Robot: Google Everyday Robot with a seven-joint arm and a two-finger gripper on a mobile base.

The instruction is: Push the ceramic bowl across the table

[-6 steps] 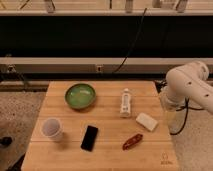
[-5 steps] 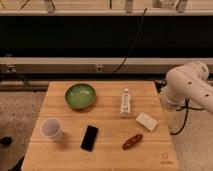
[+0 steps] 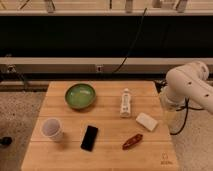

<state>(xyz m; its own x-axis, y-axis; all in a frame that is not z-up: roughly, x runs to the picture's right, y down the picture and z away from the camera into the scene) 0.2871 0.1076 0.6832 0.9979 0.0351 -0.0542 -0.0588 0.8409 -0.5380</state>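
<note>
On the table [image 3: 107,152] sits the ceramic bowl [image 3: 80,95]; claw [image 3: 169,115] off right edge, state unclear.

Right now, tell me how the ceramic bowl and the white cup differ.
The ceramic bowl is green, wide and shallow; the white cup is narrower and taller. The bowl sits toward the far edge of the table, the cup nearer the camera. Both stand mouth-up and untouched; the claw hangs by the table's right edge.

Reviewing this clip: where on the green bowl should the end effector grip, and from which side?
Probably the right rim of the bowl, from above: it sits upright, open and shallow, and the end effector hangs by the right edge of the table.
</note>
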